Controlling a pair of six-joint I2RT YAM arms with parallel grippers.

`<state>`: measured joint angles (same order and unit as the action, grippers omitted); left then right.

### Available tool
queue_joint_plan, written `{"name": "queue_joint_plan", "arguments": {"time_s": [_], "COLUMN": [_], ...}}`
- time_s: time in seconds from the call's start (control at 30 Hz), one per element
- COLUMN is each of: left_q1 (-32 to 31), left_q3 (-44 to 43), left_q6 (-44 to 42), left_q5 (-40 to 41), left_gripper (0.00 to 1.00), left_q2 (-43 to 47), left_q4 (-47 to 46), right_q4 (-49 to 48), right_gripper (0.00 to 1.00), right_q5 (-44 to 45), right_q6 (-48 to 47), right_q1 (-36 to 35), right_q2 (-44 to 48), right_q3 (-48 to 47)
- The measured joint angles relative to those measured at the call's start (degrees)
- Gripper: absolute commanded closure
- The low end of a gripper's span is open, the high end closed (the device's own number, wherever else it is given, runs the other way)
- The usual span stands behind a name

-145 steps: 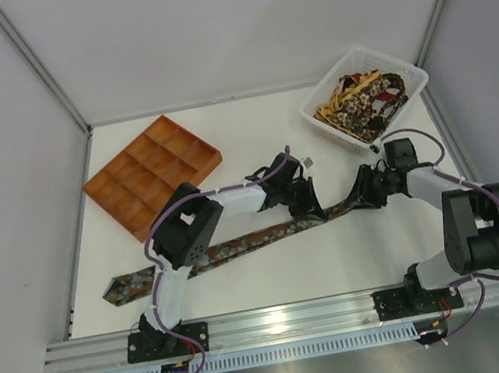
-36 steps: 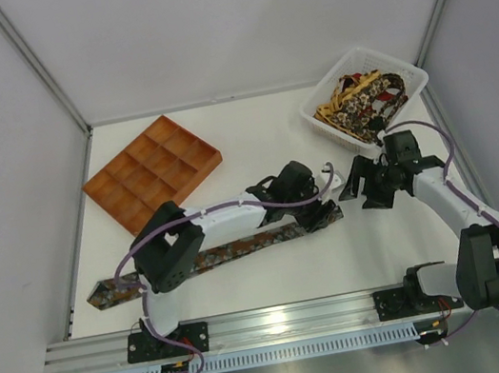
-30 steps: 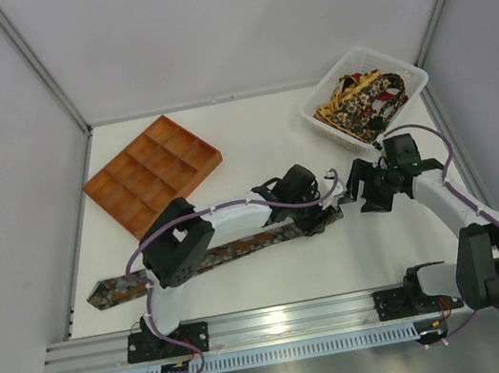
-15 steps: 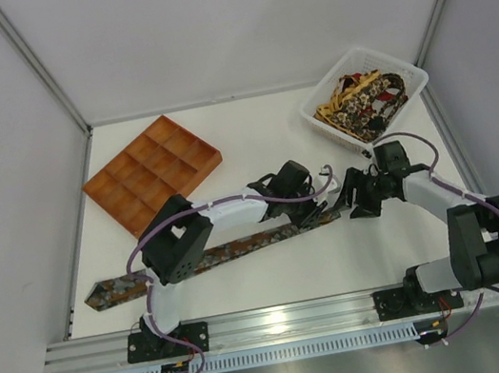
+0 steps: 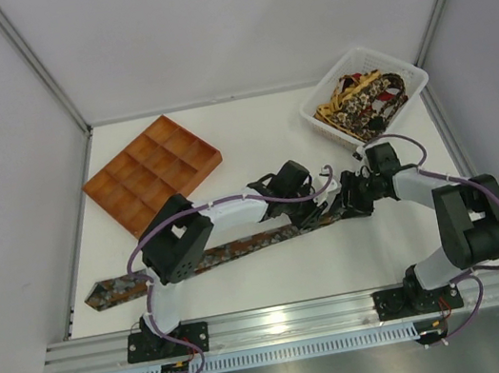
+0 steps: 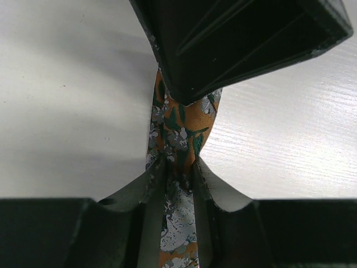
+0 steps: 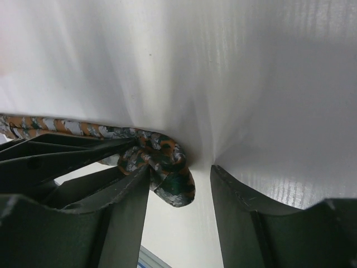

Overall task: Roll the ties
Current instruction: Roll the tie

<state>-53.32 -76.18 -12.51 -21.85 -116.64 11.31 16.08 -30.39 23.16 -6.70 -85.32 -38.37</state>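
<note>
The left gripper [image 6: 177, 170] is clamped on the tie [image 6: 184, 120], its two pads squeezing the narrow patterned band between them. Just ahead of those pads the fabric runs a short way over the table [image 6: 67, 111] to the right gripper [image 7: 179, 187]. That one has its fingers apart, with the tie's curled-over end lying between them, close against one finger and clear of the other. Behind the left gripper the rest of the tie trails off across the table. The cloth looks light, limp and rather slick, so I judge the curl would spring loose if let go; best taken across its width at the curled end, with the left pinch as anchor
</note>
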Motion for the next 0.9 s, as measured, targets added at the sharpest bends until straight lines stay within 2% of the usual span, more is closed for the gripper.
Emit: {"name": "queue_joint_plan", "arguments": {"time_s": [0.17, 0.4, 0.57, 0.67, 0.77, 0.8, 0.9], "left_q1": [0.0, 0.1, 0.4, 0.7, 0.8, 0.9, 0.9], "left_q3": [0.0, -0.8, -0.9, -0.9, -0.9, -0.9, -0.9], "left_q6": [0.0, 0.3, 0.5, 0.6, 0.7, 0.8, 1.1], "left_q5": [-0.3, -0.9, -1.2, -1.5, -1.9, -2.0, -2.4], "left_gripper": [0.68, 0.67, 0.67, 0.67, 0.66, 0.65, 0.62], "left_q2": [-0.1, -0.7, -0.8, -0.8, -0.8, -0.8, -0.9], "left_q4": [0.0, 0.1, 0.1, 0.1, 0.1, 0.1, 0.2], "right_q4": [-1.2, -3.7, -4.2, -5.0, -5.4, -5.4, -5.2], "right_gripper": [0.43, 0.46, 0.4, 0.39, 0.5, 0.58, 0.67], "right_q5": [-2.0, -5.6, -6.8, -8.0, -8.2, -8.1, -7.7], "right_q6": [-0.3, -0.5, -0.9, -0.9, -1.0, -1.0, -1.1], "right_q1": [-0.1, -0.6, -1.5, -1.8, -2.0, -2.1, -2.4], "right_q2": [0.0, -1.2, -2.6, -2.6, -2.8, -3.1, -4.0], "right_q3": [0.1, 0.1, 0.6, 1.1, 1.2, 1.2, 1.2]}}
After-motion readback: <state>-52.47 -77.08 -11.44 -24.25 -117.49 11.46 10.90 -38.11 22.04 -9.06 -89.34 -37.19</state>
